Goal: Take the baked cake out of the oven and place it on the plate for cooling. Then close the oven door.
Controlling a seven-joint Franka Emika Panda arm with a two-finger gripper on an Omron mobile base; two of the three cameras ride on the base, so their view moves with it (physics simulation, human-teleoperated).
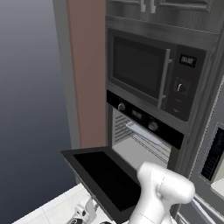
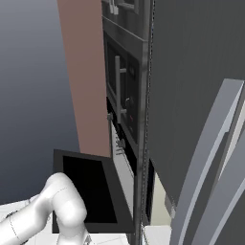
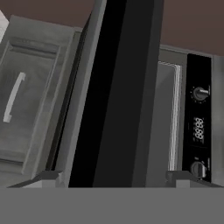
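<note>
Between the widely parted, empty jaws [image 3: 112,177] stands the edge of the oven door [image 3: 118,100].

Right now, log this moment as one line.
oven door: open, lying flat | oven: cavity exposed, wire rack visible | pincer: straddling door's edge, not clamped | microwave: shut

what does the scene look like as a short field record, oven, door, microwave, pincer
oven: black, built in, cavity exposed, wire rack inside
door: swung down flat, dark glass up
knobs: one at each end of the panel, display between
microwave: above the oven, shut, vertical handle
pincer: tips straddle the door's edge, jaws wide
cake: cannot tell from these views
</note>
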